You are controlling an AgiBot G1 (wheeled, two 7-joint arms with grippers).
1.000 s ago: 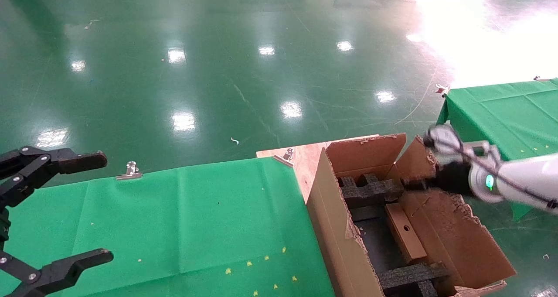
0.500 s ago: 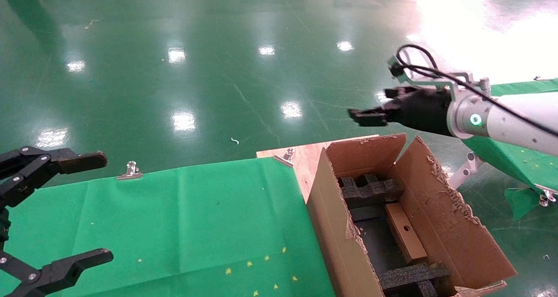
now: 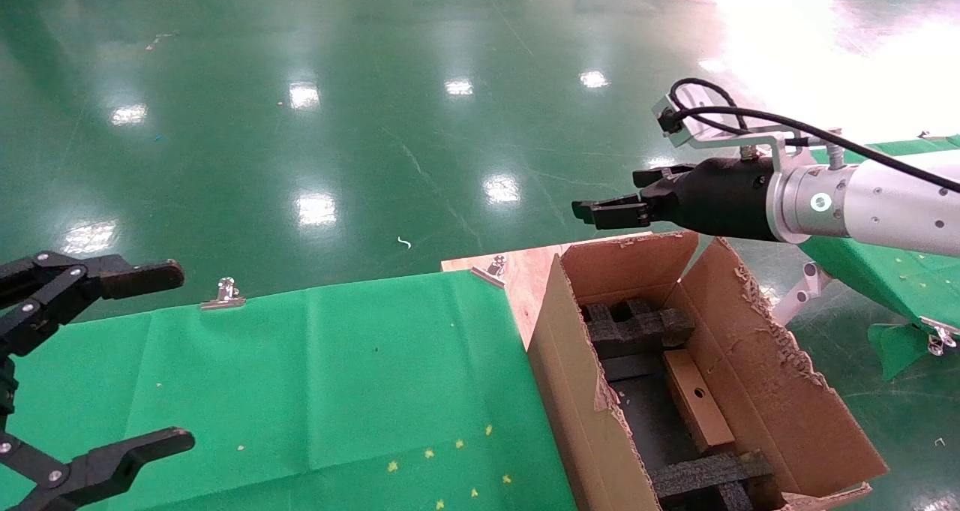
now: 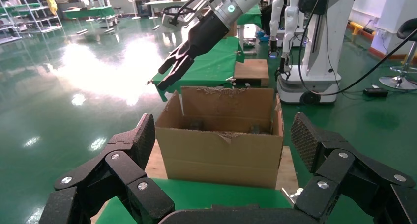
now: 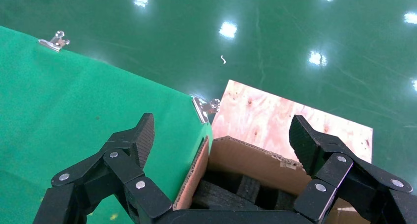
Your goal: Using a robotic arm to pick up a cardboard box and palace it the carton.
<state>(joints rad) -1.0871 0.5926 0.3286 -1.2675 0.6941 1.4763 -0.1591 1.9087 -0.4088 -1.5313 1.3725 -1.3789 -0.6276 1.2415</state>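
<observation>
The cardboard box (image 3: 697,410), small, flat and brown with a round hole in its top face, lies inside the carton (image 3: 570,391), leaning along the right inner wall. It sits between two black foam inserts (image 3: 637,329), one at the far end of the carton and one at the near end. Nothing grips it.

The carton stands open at the right end of the green-covered table (image 3: 300,391), its tall flaps raised and their edges ragged. Its far end rests on a bare plywood board (image 3: 525,271) that juts past the green cloth. Metal clips (image 3: 223,294) pin the cloth along the table's far edge.

The robotic arm (image 3: 877,207), the right one, reaches in from the right above the carton's far flap. The right gripper (image 3: 600,211) is held over the far edge of the carton, clear of it, fingers spread wide and holding nothing.

The left gripper (image 3: 112,361) hangs at the near left over the green cloth, well apart from the carton, its fingers also wide apart and empty.

Beyond the table lies a glossy green floor (image 3: 375,106), and a second green-covered table (image 3: 885,188) stands at the far right.
</observation>
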